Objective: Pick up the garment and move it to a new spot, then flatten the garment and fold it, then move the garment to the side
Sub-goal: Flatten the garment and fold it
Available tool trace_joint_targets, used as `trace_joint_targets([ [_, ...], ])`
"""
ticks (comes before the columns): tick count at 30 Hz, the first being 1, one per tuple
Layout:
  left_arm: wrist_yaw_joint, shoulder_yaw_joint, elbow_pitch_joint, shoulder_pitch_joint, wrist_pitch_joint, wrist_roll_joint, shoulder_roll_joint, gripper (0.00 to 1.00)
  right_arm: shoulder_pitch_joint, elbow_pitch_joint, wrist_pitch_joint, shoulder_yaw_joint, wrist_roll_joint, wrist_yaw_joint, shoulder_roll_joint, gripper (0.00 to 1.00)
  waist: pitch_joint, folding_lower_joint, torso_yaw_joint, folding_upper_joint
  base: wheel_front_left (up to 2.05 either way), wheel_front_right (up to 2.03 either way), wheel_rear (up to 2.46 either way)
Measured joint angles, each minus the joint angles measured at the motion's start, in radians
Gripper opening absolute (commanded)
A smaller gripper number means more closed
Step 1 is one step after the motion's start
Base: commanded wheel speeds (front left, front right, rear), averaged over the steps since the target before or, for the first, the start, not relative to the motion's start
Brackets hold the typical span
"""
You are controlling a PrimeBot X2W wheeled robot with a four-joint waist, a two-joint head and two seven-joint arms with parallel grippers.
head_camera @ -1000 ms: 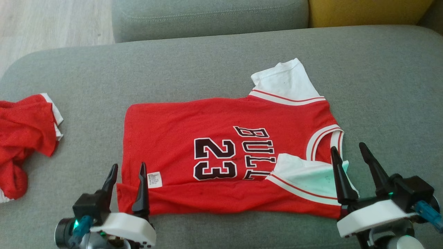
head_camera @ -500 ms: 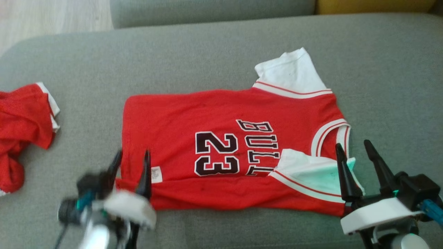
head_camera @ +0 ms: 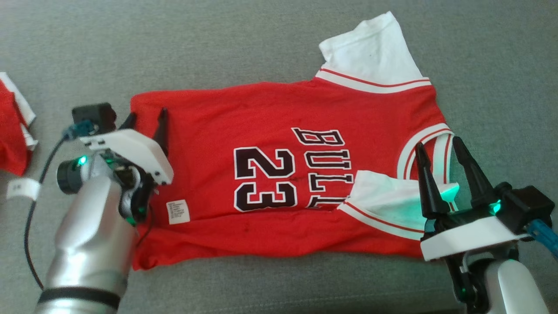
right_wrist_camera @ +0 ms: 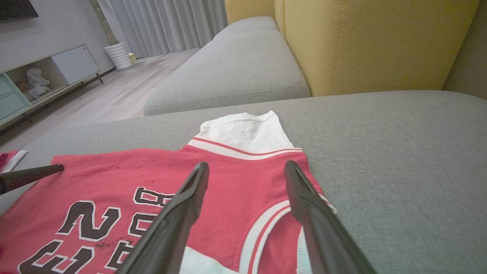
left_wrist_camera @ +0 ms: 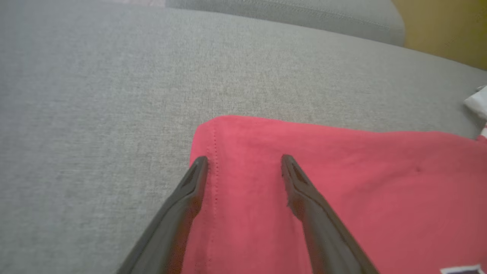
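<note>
Left tool (head_camera: 147, 114) spread, straddling hem corner of flat red fabric jersey with white sleeves (head_camera: 261, 104). Right tool (head_camera: 437, 143) spread over its collar. Suggest pinching both edges together, lifting evenly.

Even, soft daylight — sharp frames — faint shadows.

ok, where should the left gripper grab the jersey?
Pinch the far hem corner of the jersey, coming from the robot's left over the couch: its edge lies flat and free there, under the open left gripper.
</note>
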Motion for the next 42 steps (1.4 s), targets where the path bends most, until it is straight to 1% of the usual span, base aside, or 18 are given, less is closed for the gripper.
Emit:
trace_joint_targets([
  [3,-0.016,0.016,0.087,-0.057,0.012,-0.024,-0.003,1.00,-0.005,0.012,-0.011,0.005,0.004,0.000,0.000,1.00,0.011,-0.0001,-0.014,0.0000,0.00,0.00,0.00],
  [4,-0.025,0.021,0.112,-0.076,0.016,-0.027,-0.003,0.97,-0.005,0.016,-0.012,0.006,0.008,0.000,0.000,1.00,0.012,-0.0001,-0.018,0.0000,0.00,0.00,0.00],
  [5,-0.035,0.024,0.134,-0.093,0.024,-0.036,-0.003,0.66,-0.006,0.020,-0.014,0.006,0.009,0.000,0.000,1.00,0.013,-0.0002,-0.021,0.0000,0.00,0.00,0.00],
  [6,-0.045,0.025,0.158,-0.109,0.031,-0.040,-0.003,0.29,-0.006,0.023,-0.017,0.007,0.010,0.000,0.000,1.00,0.014,-0.0002,-0.024,0.0000,0.00,0.00,0.00],
  [7,-0.053,0.025,0.176,-0.119,0.031,-0.044,-0.002,0.00,-0.007,0.026,-0.017,0.008,0.013,0.000,0.000,1.00,0.014,-0.0002,-0.026,0.0000,0.00,0.00,0.00],
  [9,-0.069,0.023,0.203,-0.130,0.029,-0.044,-0.004,0.00,-0.009,0.032,-0.018,0.008,0.016,0.000,0.000,1.00,0.014,-0.0002,-0.029,0.0000,0.00,0.00,0.00],
  [12,-0.081,0.013,0.230,-0.139,0.002,-0.041,-0.004,0.00,-0.021,0.042,-0.018,0.005,0.022,0.000,0.000,1.00,0.013,-0.0003,-0.028,0.0000,0.00,0.00,0.00],
  [15,-0.085,-0.006,0.254,-0.146,-0.044,-0.029,-0.006,0.00,-0.042,0.056,-0.022,-0.009,0.034,0.000,-0.003,1.00,0.009,-0.0002,-0.024,0.0000,0.00,0.00,0.00],
  [18,-0.087,-0.012,0.267,-0.151,-0.065,-0.023,-0.011,0.00,-0.056,0.074,-0.022,-0.023,0.043,0.000,-0.012,1.00,0.007,-0.0002,-0.018,0.0000,0.00,0.00,0.00],
  [19,-0.093,-0.016,0.274,-0.153,-0.077,-0.023,-0.014,0.00,-0.066,0.090,-0.025,-0.030,0.045,0.000,-0.016,1.00,0.007,-0.0002,-0.015,0.0000,0.00,0.00,0.00],
  [22,-0.095,-0.033,0.290,-0.160,-0.100,-0.021,-0.025,0.00,-0.123,0.155,-0.026,-0.057,0.060,0.000,-0.038,1.00,0.011,-0.0003,-0.005,0.0000,0.00,0.00,0.00],
  [24,-0.103,-0.039,0.301,-0.173,-0.114,-0.014,-0.036,0.00,-0.197,0.224,-0.025,-0.067,0.062,0.000,-0.060,1.00,0.017,-0.0002,0.002,0.0000,0.00,0.00,0.00],
  [27,-0.112,-0.051,0.313,-0.200,-0.122,-0.014,-0.056,0.00,-0.351,0.347,-0.024,-0.065,0.086,0.000,-0.100,1.00,0.032,-0.0002,0.018,0.0000,0.00,0.00,0.00],
  [29,-0.113,-0.069,0.319,-0.223,-0.129,-0.013,-0.072,0.00,-0.461,0.445,-0.023,-0.047,0.098,0.000,-0.131,1.00,0.044,-0.0002,0.032,0.0000,0.00,0.00,0.00],
  [32,-0.127,-0.088,0.325,-0.252,-0.134,-0.005,-0.089,0.00,-0.609,0.593,-0.023,0.001,0.107,0.000,-0.168,1.00,0.067,-0.0002,0.053,0.0000,0.00,0.00,0.00],
  [37,-0.138,-0.118,0.337,-0.310,-0.147,-0.004,-0.109,0.00,-0.812,0.843,-0.013,0.075,0.152,0.000,-0.193,1.00,0.111,-0.0001,0.089,0.0000,0.00,0.00,0.00],
  [42,-0.146,-0.147,0.343,-0.342,-0.175,-0.004,-0.126,0.00,-0.937,1.026,-0.006,0.119,0.191,0.000,-0.215,1.00,0.149,-0.0002,0.123,0.0000,0.00,0.00,0.00],
])
